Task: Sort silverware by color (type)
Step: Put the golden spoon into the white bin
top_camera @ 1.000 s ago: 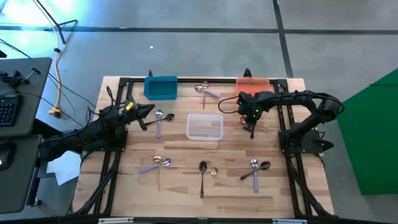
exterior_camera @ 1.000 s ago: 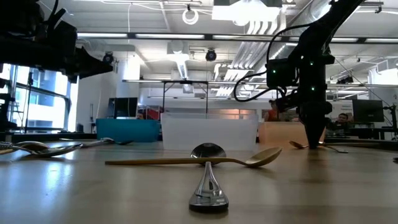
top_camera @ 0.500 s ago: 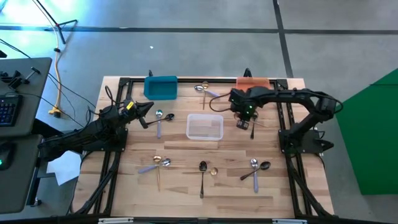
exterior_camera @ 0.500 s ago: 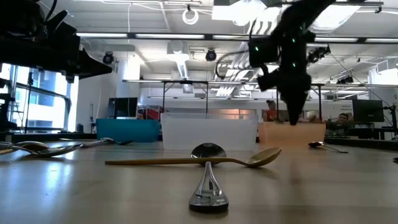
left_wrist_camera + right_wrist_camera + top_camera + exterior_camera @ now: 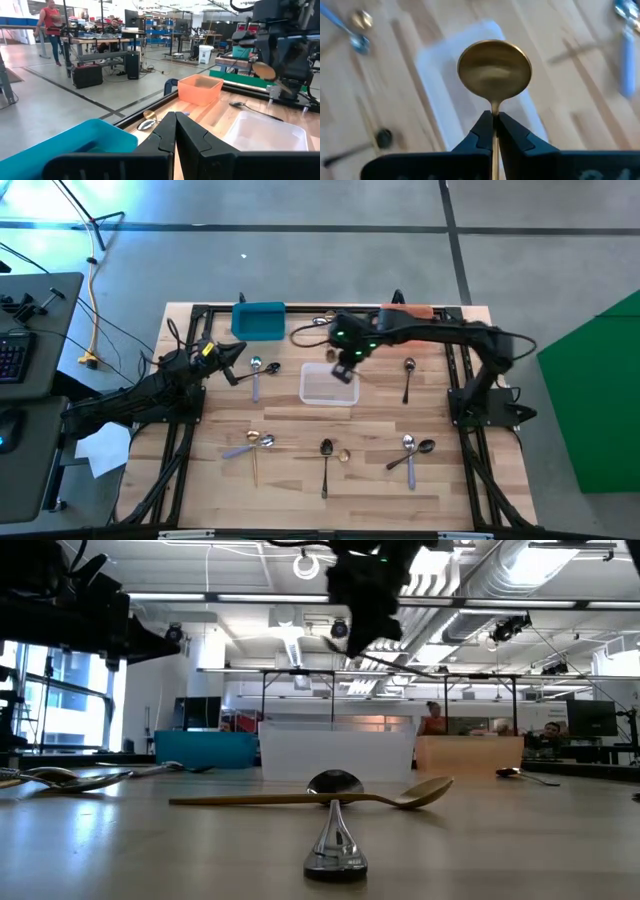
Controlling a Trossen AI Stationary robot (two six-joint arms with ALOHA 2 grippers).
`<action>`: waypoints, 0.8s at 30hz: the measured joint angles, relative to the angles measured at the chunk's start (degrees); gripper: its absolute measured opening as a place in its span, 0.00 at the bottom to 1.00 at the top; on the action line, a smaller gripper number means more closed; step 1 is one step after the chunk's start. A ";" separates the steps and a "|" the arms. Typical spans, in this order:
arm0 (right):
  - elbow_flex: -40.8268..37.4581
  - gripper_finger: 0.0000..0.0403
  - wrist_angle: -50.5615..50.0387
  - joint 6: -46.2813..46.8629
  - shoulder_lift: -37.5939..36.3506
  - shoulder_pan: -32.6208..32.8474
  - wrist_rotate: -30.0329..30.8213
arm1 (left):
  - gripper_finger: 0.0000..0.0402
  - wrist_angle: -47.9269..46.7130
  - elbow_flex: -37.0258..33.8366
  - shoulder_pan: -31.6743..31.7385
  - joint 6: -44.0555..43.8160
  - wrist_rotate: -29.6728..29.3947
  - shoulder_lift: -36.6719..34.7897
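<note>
The table [image 5: 300, 480] is showing pale wood planks with visible grain, smooth and lightly satin, framed by matt black metal rails [image 5: 190, 308]. The gold spoon [image 5: 494, 67] pinched in the right claw [image 5: 492, 122] is looking like brushed metal — a soft, dull sheen rather than a mirror. The claw's fingers are appearing as matt black plastic, as are those of the left claw [image 5: 175, 131]. The clear bin [image 5: 329, 385] is reading as frosted, translucent plastic; the blue bin [image 5: 259, 320] and orange bin [image 5: 200, 88] are showing smooth, opaque plastic. On the table, a silver spoon [image 5: 335, 830] is gleaming — polished, mirror-like metal.
</note>
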 joint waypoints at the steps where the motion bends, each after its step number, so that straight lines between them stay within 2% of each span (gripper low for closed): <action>1: 2.48 0.00 0.03 0.33 2.11 0.29 -0.62 | 0.00 0.19 0.00 0.00 0.02 0.00 -0.02; 4: 8.26 0.00 -1.42 0.33 7.99 0.78 -1.84 | 0.00 0.27 -0.02 -0.01 0.04 0.00 -0.01; 8: 12.02 0.00 -2.92 0.03 13.38 0.59 -2.12 | 0.00 0.39 -0.01 0.00 0.02 0.00 0.00; 24: 11.88 0.00 -0.88 -6.07 25.38 -1.12 -1.94 | 0.00 0.37 -0.01 0.00 -0.54 0.00 0.00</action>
